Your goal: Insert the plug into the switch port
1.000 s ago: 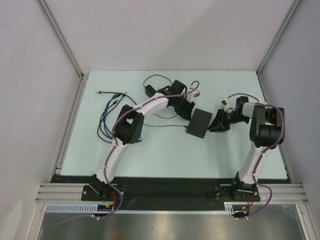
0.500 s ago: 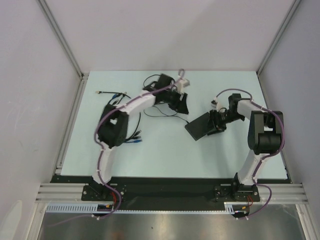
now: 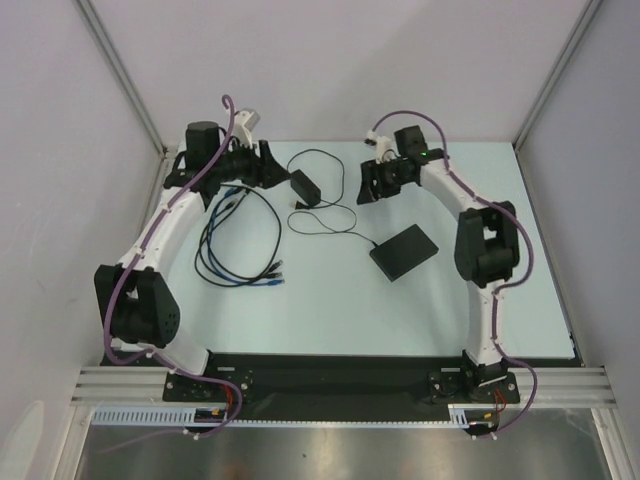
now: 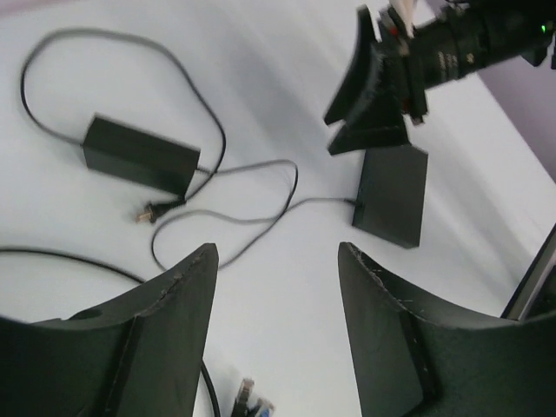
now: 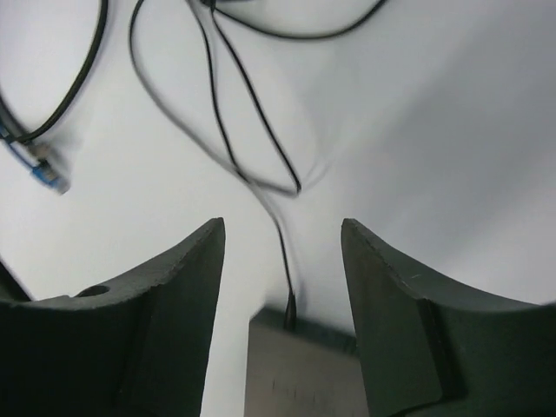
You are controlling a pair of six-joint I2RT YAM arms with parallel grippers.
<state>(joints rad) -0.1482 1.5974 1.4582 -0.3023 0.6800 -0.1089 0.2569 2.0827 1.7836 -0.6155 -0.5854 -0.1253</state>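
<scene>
The switch (image 3: 404, 251) is a flat black box lying on the table right of centre. A thin black cable (image 3: 330, 220) runs from the power adapter brick (image 3: 304, 188) to the switch, and its plug (image 5: 289, 314) meets the switch's edge (image 5: 300, 373). My left gripper (image 3: 268, 166) is open and empty, raised at the back left, away from the switch (image 4: 393, 195). My right gripper (image 3: 368, 186) is open and empty, raised behind the switch. In the right wrist view the switch sits low between my open fingers (image 5: 174, 287).
A bundle of blue and black network cables (image 3: 235, 235) lies at the left, with loose plugs (image 3: 270, 283) at its near end; these also show in the left wrist view (image 4: 248, 401). The adapter brick (image 4: 139, 156) lies at the back centre. Walls close the table's sides.
Both arms have drawn back from the switch. The left swung to the far back left, the right lifted to the back. The switch now lies free on the table, turned.
</scene>
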